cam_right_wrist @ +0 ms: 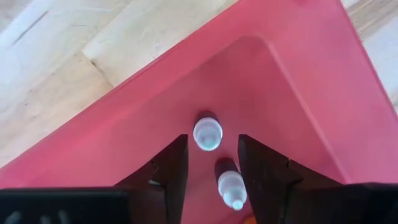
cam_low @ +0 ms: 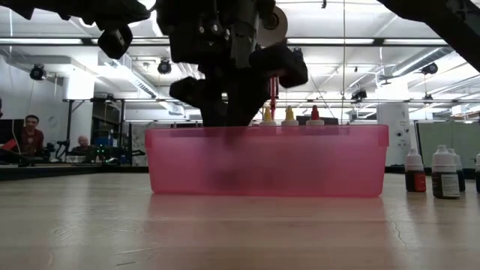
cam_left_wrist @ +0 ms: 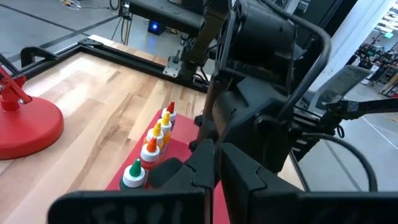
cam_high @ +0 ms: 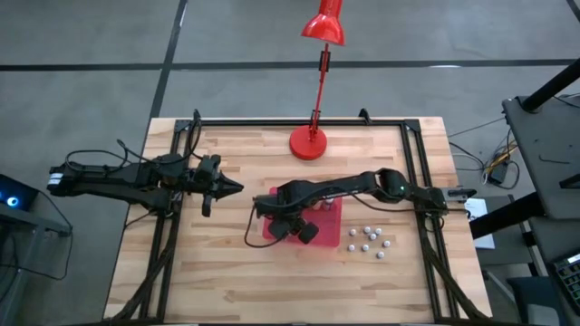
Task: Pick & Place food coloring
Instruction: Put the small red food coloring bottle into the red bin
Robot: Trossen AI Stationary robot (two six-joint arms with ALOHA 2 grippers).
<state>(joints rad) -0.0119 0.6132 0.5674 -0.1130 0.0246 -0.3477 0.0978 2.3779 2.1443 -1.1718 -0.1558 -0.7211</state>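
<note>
Right gripper (cam_right_wrist: 211, 163) was positioned directly above the red tray (cam_high: 333, 231), inside its left part, pointed straight down; its fingers (cam_right_wrist: 169, 163) were seen partly spread, nothing clamped between them. Two pale bottles lay right under it on the tray floor: one upright bottle (cam_right_wrist: 207, 132) was seen cap-end on just ahead of the fingertips, long axis vertical, in line with the gap; a second bottle (cam_right_wrist: 231, 182) was seen within the gap, hard against the other finger, contact could not be told. A release step was judged to be in hand, or a fresh descent onto one of the two; either way a straight vertical move was judged to be called for, since both bottle axes ran parallel to the fingers.

Left gripper (cam_high: 222, 186) was parked over the tabletop (cam_high: 227, 281) to the left of the tray, fingers fully closed on nothing; the right arm was clearly the nearer one.

Counts: five coloured-cap bottles (cam_left_wrist: 152, 146) in a row along the tray's far side (green, orange, two yellow, red); two pale ones under the right gripper; seven loose bottles (cam_high: 367, 237) counted on the tabletop right of the tray, count uncertain; one tray; one red lamp (cam_high: 308, 140) at the far edge.
</note>
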